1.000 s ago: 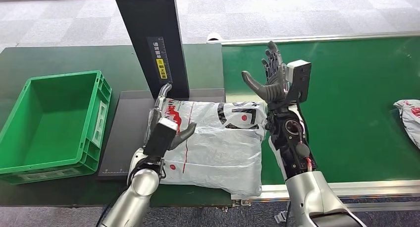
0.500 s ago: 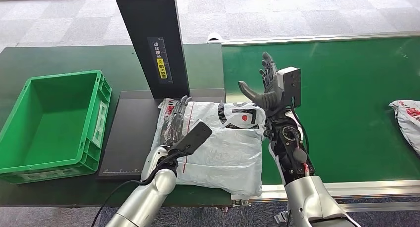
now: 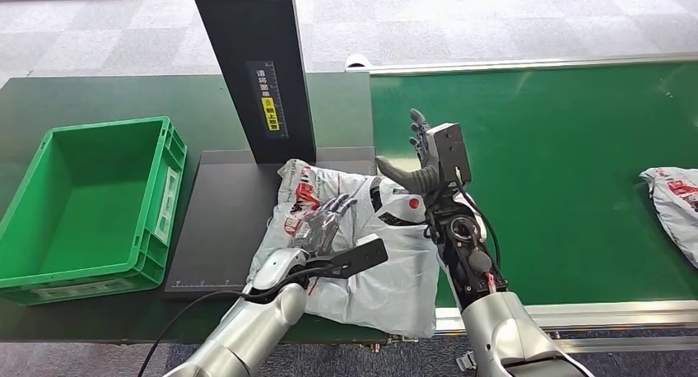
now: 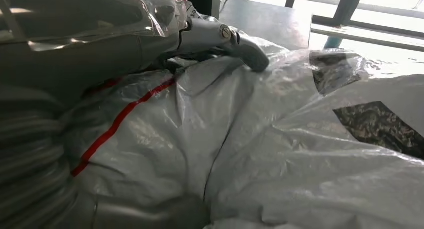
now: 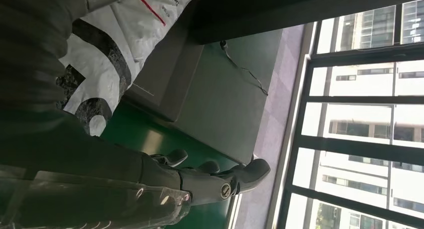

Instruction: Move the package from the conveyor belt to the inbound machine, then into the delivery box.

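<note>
Package (image 3: 362, 237) lies half on the black inbound machine (image 3: 218, 221), half over the belt (image 3: 568, 171) edge, so the step in hand looks like the lift toward the green box (image 3: 82, 204). Left hand (image 3: 323, 222) rests on the bag, fingers closing on the plastic; right hand (image 3: 420, 159) stands open at the bag's far edge, touching or just beside it, I cannot tell which. Next move likely needs both hands to squeeze the bag and carry it left over the box.

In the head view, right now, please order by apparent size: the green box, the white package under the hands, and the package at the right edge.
1. Green box
2. White package, slightly smaller, though partly covered by the arms
3. Package at the right edge, cut off by the frame
</note>
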